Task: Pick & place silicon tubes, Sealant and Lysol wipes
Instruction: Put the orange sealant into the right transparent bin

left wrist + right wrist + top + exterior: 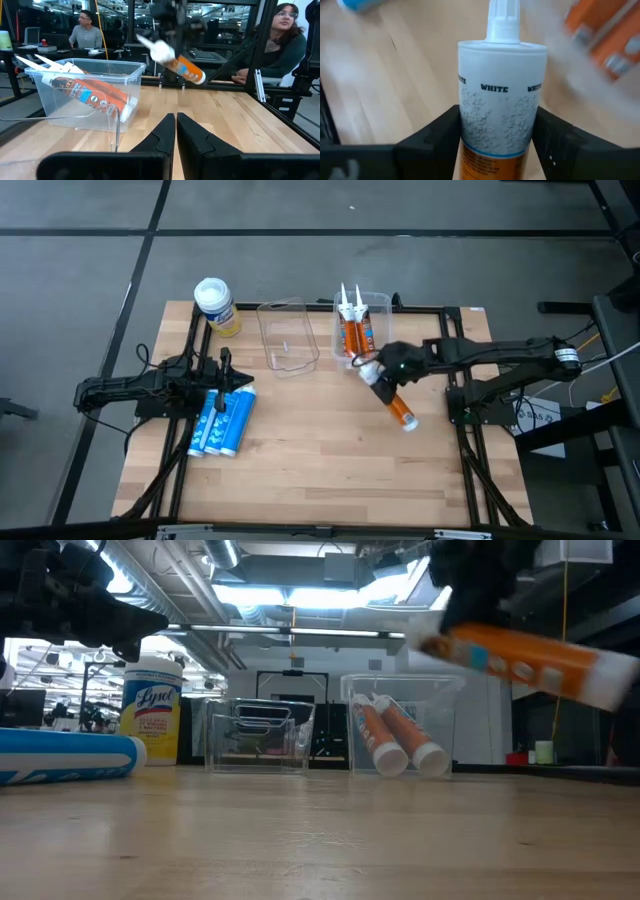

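Above the right half of the wooden table (300,450), the right gripper (379,370) clamps an orange-and-white sealant cartridge (398,408), lifted clear beside the clear plastic bin (375,305) holding two like it. Dropping it in looks next: swing over the rim, then release. The yellow Lysol wipes canister (216,307) waits far-left; the left gripper (232,377), fingers together, hovers over blue tubes (222,422).

Two arms, dark throughout, built of slim jointed segments. Left gripper (176,131): two black, wedge-shaped fingers tapering to narrow tips, mounted on a broad black crossbar. Right gripper (498,137): two matte black, angular fingers with bevelled edges. A silver cylindrical joint is seen near the right arm's base.
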`<control>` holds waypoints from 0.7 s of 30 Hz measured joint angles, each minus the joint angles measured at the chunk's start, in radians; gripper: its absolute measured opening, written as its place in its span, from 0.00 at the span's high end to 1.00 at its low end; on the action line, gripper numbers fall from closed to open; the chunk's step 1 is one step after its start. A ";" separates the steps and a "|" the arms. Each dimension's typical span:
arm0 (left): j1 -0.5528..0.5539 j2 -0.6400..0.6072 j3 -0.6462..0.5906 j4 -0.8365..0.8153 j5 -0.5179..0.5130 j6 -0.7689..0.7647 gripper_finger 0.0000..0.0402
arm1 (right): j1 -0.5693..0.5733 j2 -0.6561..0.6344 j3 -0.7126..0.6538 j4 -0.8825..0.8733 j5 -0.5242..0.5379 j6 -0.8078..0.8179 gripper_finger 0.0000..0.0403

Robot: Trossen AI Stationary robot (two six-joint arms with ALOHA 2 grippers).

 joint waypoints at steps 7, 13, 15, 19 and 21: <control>0.000 0.000 0.000 0.000 0.000 0.000 0.97 | -0.046 0.000 0.146 0.002 0.099 0.000 0.48; 0.000 0.000 0.000 0.000 0.000 0.000 0.96 | -0.095 0.002 0.234 0.022 0.181 -0.028 0.47; 0.000 0.000 0.000 0.000 0.000 0.000 0.96 | -0.112 0.004 0.257 0.045 0.209 -0.039 0.48; 0.000 0.000 0.000 0.000 0.000 0.000 0.97 | -0.146 0.004 0.289 0.085 0.253 -0.056 0.48; 0.000 0.000 0.000 0.000 0.000 0.000 0.97 | -0.162 0.004 0.298 0.107 0.279 -0.060 0.48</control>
